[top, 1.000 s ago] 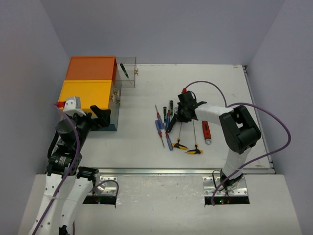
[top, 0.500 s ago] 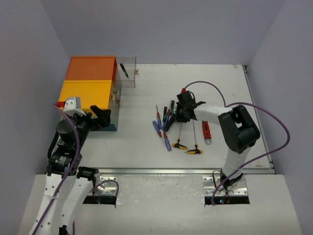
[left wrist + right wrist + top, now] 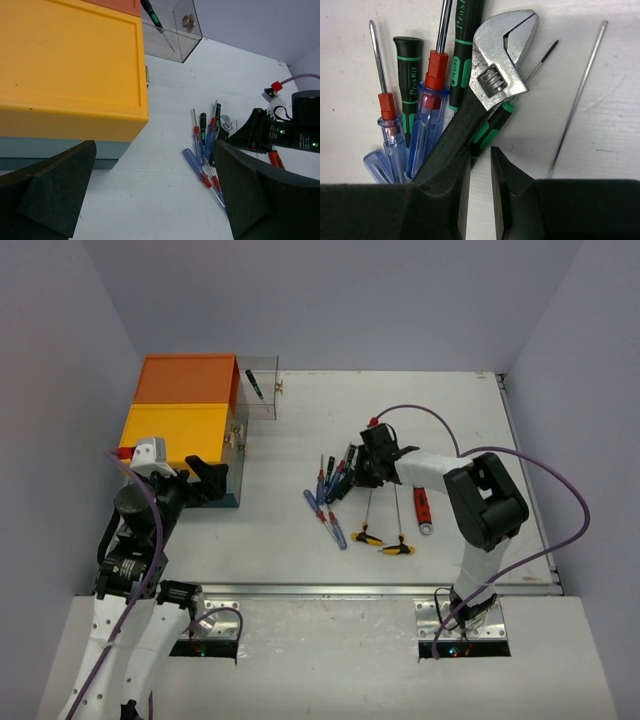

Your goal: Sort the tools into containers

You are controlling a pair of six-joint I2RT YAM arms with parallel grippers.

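The containers are a teal box unit (image 3: 232, 490) with an orange top (image 3: 187, 380) and a yellow top (image 3: 175, 430). The upper clear drawer (image 3: 262, 392) is pulled out and holds a green-black screwdriver (image 3: 255, 385). My left gripper (image 3: 205, 480) is open and empty beside the yellow top (image 3: 70, 65). My right gripper (image 3: 362, 478) is low on the table, its jaws almost together with nothing between them (image 3: 480, 155). It presses against the black handle of an adjustable wrench (image 3: 497, 65) amid blue-red screwdrivers (image 3: 427, 125) and green-black screwdrivers (image 3: 410, 75).
Blue screwdrivers (image 3: 325, 512) lie fanned left of the right gripper. Two yellow-handled T hex keys (image 3: 368, 535) (image 3: 398, 548) and a red-handled tool (image 3: 422, 508) lie toward the near edge. A purple cable (image 3: 420, 412) arcs over the right arm.
My right gripper has slid a little to the left and pushed the pile, so the blue screwdrivers have moved left and fanned out. The left arm has not moved.
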